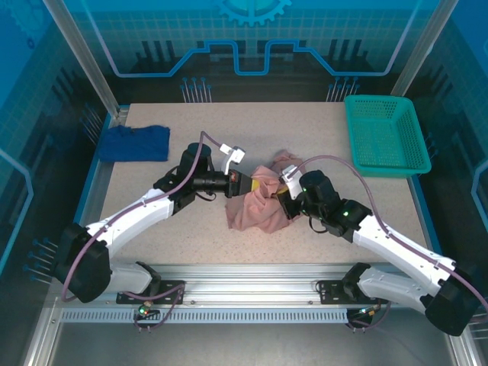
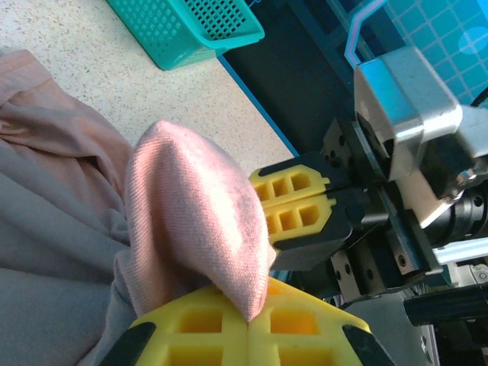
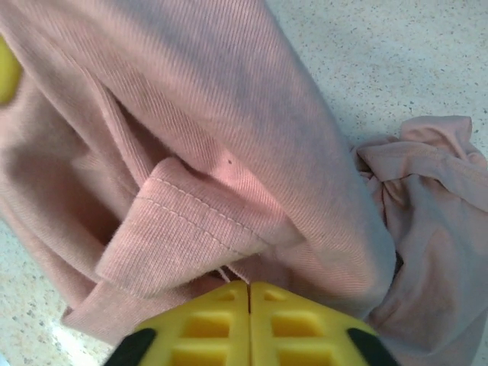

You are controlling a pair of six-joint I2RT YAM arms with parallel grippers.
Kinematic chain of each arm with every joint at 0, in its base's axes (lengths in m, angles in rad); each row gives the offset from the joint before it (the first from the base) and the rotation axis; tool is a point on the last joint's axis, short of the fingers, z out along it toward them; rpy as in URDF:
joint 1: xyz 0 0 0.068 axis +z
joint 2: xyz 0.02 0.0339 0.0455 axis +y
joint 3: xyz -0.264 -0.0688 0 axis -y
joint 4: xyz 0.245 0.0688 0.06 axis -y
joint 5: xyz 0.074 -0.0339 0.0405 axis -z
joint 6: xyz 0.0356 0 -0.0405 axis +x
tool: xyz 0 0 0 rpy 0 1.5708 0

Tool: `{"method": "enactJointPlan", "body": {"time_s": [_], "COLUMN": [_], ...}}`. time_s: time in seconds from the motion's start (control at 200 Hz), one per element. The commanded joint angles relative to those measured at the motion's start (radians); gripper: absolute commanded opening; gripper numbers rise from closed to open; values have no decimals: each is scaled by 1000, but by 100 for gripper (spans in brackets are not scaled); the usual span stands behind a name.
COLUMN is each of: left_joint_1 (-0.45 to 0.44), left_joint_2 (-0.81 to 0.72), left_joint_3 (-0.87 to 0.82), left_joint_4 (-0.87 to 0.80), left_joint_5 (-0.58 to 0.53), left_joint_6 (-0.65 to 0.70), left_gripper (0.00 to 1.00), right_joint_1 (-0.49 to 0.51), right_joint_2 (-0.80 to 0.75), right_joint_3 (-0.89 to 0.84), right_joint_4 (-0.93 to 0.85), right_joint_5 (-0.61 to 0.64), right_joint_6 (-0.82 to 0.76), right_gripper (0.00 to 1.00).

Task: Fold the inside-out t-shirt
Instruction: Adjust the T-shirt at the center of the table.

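The inside-out t-shirt (image 1: 258,212) lies bunched in a dusty-pink heap at the middle of the table. From the heap's left, my left gripper (image 1: 248,184) is shut on a raised peak of the fabric (image 2: 194,221), which tapers into the seam between the yellow fingers (image 2: 191,328). My right gripper (image 1: 284,195) comes in from the right, close to the left one. Its jaws are shut, and a hemmed fold of the t-shirt (image 3: 191,221) runs down to their tips (image 3: 249,286). In the left wrist view the right gripper's fingers (image 2: 293,202) touch the pink peak.
A dark blue cloth (image 1: 136,142) lies at the table's far left corner. A teal mesh basket (image 1: 385,137) stands at the far right, also seen as the basket (image 2: 191,27) in the left wrist view. More rumpled pink fabric (image 3: 427,198) lies to the right of the fold.
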State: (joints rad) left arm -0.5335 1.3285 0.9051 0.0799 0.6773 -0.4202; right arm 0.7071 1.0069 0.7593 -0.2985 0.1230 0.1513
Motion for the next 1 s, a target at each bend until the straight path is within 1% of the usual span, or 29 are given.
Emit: {"method": "enactJointPlan", "body": {"time_s": [0.0, 0.1, 0.165, 0.23, 0.305, 0.355, 0.42, 0.48, 0.58, 0.69, 0.82, 0.86, 0.9, 0.995], "left_joint_1": [12, 21, 28, 39, 40, 40, 40, 40, 40, 27, -54, -84, -108, -143], "left_joint_2": [11, 11, 10, 12, 25, 44, 76, 99, 79, -11, -135, -154, -159, -119], "left_joint_3": [-10, -15, -14, -6, 20, 42, 74, 93, 74, 8, -63, -71, -73, -38], "left_joint_4": [11, 12, -10, -61, -151, -210, -287, -341, -345, -292, -216, -200, -185, -184], "left_joint_5": [2, -17, -64, -165, -317, -407, -518, -578, -593, -576, -577, -570, -549, -503], "left_joint_6": [0, -4, -6, -9, 2, 11, 17, 22, 27, 34, 96, 123, 150, 195], "left_gripper": [0, 0, 0, 0, 0, 5, 13, 20, 36, 50, 64, 64, 63, 53], "right_joint_1": [-33, -76, -118, -175, -238, -272, -305, -324, -337, -339, -339, -339, -339, -340], "right_joint_2": [-37, -68, -91, -113, -125, -121, -108, -90, -57, -28, -4, 0, 4, 7], "right_joint_3": [28, 26, 28, 35, 37, 38, 39, 41, 55, 76, 85, 84, 84, 86], "right_joint_4": [-6, -19, -24, -12, 37, 83, 147, 200, 251, 245, 239, 239, 239, 234], "right_joint_5": [-26, -88, -156, -280, -436, -524, -597, -644, -672, -662, -650, -651, -651, -651], "right_joint_6": [34, 53, 62, 77, 127, 169, 223, 274, 327, 338, 337, 336, 334, 329], "right_gripper": [0, 0, 0, 0, 0, 0, 0, 0, 0, 0, 0, 0, 0, 0]}}
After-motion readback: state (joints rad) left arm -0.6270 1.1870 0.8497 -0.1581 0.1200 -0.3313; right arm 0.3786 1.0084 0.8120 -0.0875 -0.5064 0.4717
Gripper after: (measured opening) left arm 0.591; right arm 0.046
